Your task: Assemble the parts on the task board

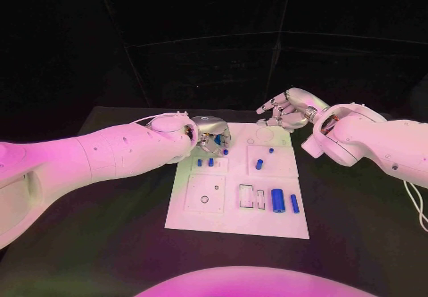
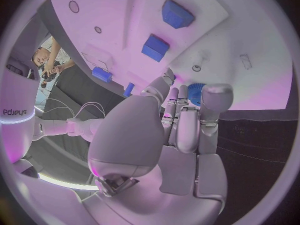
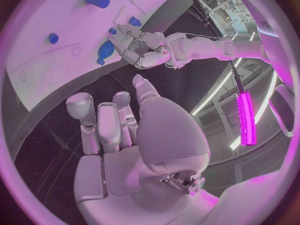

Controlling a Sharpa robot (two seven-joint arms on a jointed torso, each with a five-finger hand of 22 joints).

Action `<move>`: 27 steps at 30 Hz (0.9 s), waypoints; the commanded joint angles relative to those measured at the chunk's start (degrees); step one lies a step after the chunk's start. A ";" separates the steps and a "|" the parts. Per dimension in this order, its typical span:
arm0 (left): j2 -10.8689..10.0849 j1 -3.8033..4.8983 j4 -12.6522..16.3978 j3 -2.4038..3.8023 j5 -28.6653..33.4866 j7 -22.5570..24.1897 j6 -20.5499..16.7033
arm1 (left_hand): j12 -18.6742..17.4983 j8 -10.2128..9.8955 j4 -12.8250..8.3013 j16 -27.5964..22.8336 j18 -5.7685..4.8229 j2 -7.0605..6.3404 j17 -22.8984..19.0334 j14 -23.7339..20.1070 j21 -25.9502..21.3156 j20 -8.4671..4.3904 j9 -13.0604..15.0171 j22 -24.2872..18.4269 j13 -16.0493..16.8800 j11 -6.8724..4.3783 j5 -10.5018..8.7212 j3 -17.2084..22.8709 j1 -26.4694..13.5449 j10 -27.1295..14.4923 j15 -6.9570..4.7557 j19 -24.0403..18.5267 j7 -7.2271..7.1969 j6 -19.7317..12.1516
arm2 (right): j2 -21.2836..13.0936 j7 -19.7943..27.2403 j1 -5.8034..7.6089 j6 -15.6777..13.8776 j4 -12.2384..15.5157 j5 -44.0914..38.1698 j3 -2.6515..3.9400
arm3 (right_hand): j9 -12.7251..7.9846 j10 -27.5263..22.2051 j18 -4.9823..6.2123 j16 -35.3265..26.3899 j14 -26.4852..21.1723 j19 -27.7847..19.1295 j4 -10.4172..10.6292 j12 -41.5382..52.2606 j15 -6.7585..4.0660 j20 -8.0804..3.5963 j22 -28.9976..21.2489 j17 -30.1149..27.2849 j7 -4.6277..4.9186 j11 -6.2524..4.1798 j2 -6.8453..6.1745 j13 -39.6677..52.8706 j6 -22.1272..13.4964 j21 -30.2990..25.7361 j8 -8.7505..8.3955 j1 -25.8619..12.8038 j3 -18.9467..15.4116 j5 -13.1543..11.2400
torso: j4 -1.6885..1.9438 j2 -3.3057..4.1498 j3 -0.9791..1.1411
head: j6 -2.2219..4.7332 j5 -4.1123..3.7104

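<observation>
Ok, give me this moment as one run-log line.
left hand: fingers on blue part at board far-left corner | right hand: off board's far edge, holding nothing | other parts lie on board

Head camera looked down on the task board (image 1: 234, 216); both wrist cameras, closer, shared its far end.

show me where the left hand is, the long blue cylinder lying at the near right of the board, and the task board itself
left hand (image 1: 211, 132), head view, on its silver back.
long blue cylinder (image 1: 278, 200), head view, mid-length of its side.
task board (image 1: 234, 225), head view, bare white near edge.
</observation>
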 commanded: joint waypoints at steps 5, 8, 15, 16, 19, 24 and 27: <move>0.71 0.05 -0.60 0.05 -1.10 0.33 0.79 | -0.91 -0.52 -0.05 -0.28 -1.28 0.81 -0.46 1.59 1.27 -0.11 -0.18 1.14 -0.54 -0.14 -0.09 1.18 -0.79 1.64 -0.44 0.77 -0.08 1.24 | 0.23 0.41 0.11 -1.09 0.01 -0.13 0.04 | -0.01 -1.47 1.34 -5.33 -1.06 -2.84 0.55 -5.81 -0.04 -0.25 -5.87 -5.22 -0.17 -0.17 0.01 -6.32 -0.58 -4.62 0.47 0.63 -0.07 0.22 | 0.01 -0.03 0.03 | -0.09 -0.04; 0.96 0.06 -0.69 0.06 -1.11 0.28 1.01 | -1.12 -0.64 -0.13 -0.33 -1.40 0.95 -0.70 1.61 1.89 -0.18 -0.23 1.69 -0.64 -0.25 -0.08 1.61 -0.90 2.27 -0.54 0.95 -0.16 1.66 | 0.28 0.42 0.11 -1.12 0.00 -0.13 0.04 | -0.01 -1.52 1.38 -5.61 -1.08 -2.94 0.58 -6.01 -0.04 -0.26 -6.14 -5.48 -0.17 -0.17 -0.01 -6.56 -0.59 -4.84 0.47 0.65 -0.07 0.23 | 0.00 0.00 0.01 | -0.09 -0.11; 1.39 0.06 -0.86 0.07 -1.11 0.15 1.45 | -1.83 -0.99 -0.39 -0.38 -1.60 1.04 -1.14 1.66 2.92 -0.34 -0.35 2.65 -0.78 -0.44 -0.07 2.60 -1.17 3.32 -0.71 1.22 -0.30 2.45 | 0.37 0.42 0.11 -1.17 0.00 -0.13 0.04 | -0.02 -2.05 1.61 -7.25 -1.30 -3.54 0.73 -7.36 -0.07 -0.30 -7.64 -6.97 -0.19 -0.19 -0.09 -8.15 -0.60 -6.09 0.52 0.77 -0.09 0.25 | 0.02 0.00 0.02 | -0.15 -0.15; 1.43 0.06 -0.89 0.08 -1.11 0.14 1.54 | -1.96 -1.04 -0.43 -0.40 -1.62 1.04 -1.23 1.66 3.07 -0.37 -0.37 2.79 -0.79 -0.46 -0.08 2.78 -1.24 3.50 -0.73 1.25 -0.32 2.60 | 0.38 0.42 0.11 -1.17 0.00 -0.13 0.04 | -0.02 -2.12 1.64 -7.42 -1.32 -3.60 0.75 -7.53 -0.07 -0.30 -7.80 -7.11 -0.19 -0.19 -0.10 -8.34 -0.61 -6.23 0.53 0.78 -0.09 0.25 | 0.02 0.00 0.02 | -0.15 -0.15; 1.53 0.06 -0.96 0.08 -1.11 0.15 1.82 | -2.20 -1.15 -0.51 -0.39 -1.64 1.03 -1.34 1.67 3.20 -0.42 -0.40 2.93 -0.79 -0.51 -0.08 3.10 -1.34 3.81 -0.76 1.29 -0.35 2.84 | 0.41 0.44 0.11 -1.21 -0.03 -0.13 0.04 | -0.02 -2.70 1.86 -9.02 -1.60 -4.22 0.86 -8.83 -0.08 -0.32 -9.23 -8.57 -0.20 -0.21 -0.13 -9.83 -0.63 -7.41 0.56 0.92 -0.05 0.26 | 0.08 -0.03 0.02 | -0.25 -0.23; 1.79 0.06 -1.34 0.08 -1.12 0.04 2.25 | -2.66 -1.34 -0.74 -0.40 -1.69 0.98 -1.57 1.68 3.48 -0.50 -0.46 3.23 -0.80 -0.60 -0.07 3.73 -1.48 4.37 -0.83 1.35 -0.42 3.29 | 0.53 0.52 0.11 -1.25 -0.13 -0.13 0.04 | -0.02 -2.89 2.70 -14.27 -2.60 -6.81 1.15 -10.23 -0.09 -0.34 -14.54 -13.20 -0.20 -0.22 -0.25 -11.63 -0.66 -11.77 0.64 1.35 0.14 0.25 | 0.06 -0.03 0.01 | -0.29 -0.27; 1.98 0.06 -1.70 0.08 -1.16 -0.07 2.52 | -2.95 -1.46 -0.89 -0.38 -1.74 0.97 -1.69 1.69 3.70 -0.53 -0.50 3.45 -0.80 -0.64 -0.08 4.16 -1.53 4.71 -0.88 1.39 -0.45 3.55 | 0.59 0.57 0.11 -1.26 -0.15 -0.13 0.04 | -0.02 -3.00 2.97 -16.35 -2.94 -7.65 1.28 -10.75 -0.08 -0.33 -16.43 -14.91 -0.19 -0.20 -0.32 -12.32 -0.68 -13.40 0.66 1.49 0.22 0.26 | 0.04 -0.04 -0.02 | -0.31 -0.29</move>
